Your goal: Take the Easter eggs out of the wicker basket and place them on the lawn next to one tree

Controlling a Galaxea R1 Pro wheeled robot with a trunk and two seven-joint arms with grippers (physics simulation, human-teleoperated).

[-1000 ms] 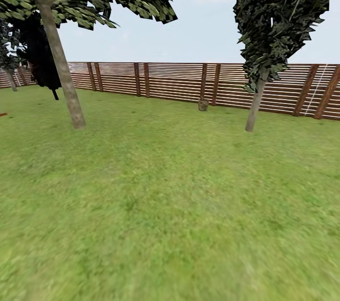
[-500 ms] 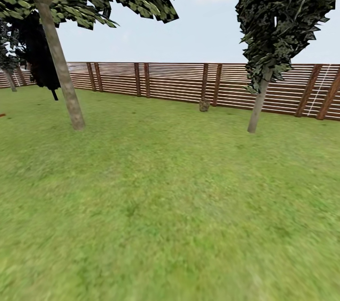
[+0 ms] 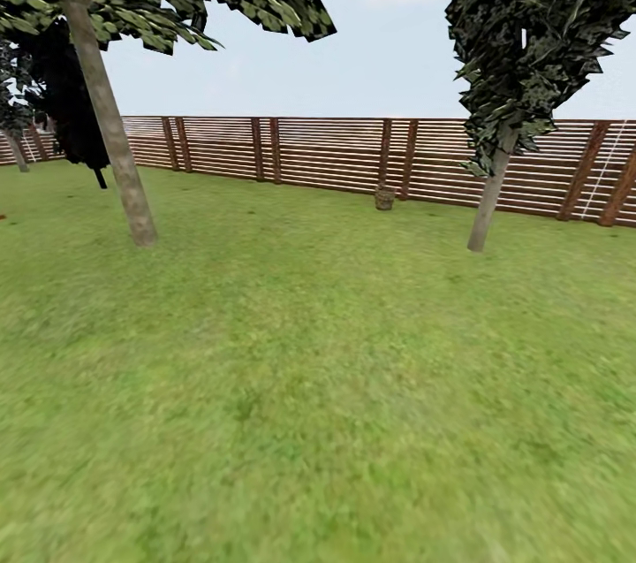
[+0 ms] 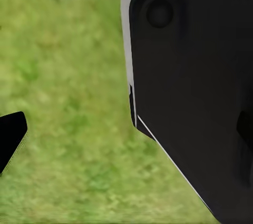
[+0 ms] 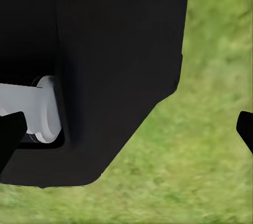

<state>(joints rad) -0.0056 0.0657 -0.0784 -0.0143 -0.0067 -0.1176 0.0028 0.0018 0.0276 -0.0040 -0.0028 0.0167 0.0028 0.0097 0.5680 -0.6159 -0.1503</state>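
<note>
The lawn (image 3: 300, 386) spreads wide in the head view. Far off by the fence stands a small brown wicker basket (image 3: 384, 198); it is too small to tell what it holds, and the eggs are not visible. A pale-trunked tree (image 3: 110, 130) rises at the left and another tree (image 3: 490, 196) at the right, near the fence. My left gripper (image 4: 126, 134) hangs open over grass beside the robot's dark body, one black fingertip (image 4: 10, 135) at the frame's edge. My right gripper (image 5: 126, 132) is open too, nothing between its fingertips (image 5: 9, 134).
A brown slatted fence (image 3: 327, 152) closes the far side of the garden. A narrow black cypress-like tree (image 3: 75, 103) stands behind the left tree. Open grass lies between the two trunks up to the basket.
The whole head view has drifted slightly: the camera has moved, with the right tree and basket sliding a little right and down, and the left tree a little left, in the picture. Nothing in the garden itself has moved.
</note>
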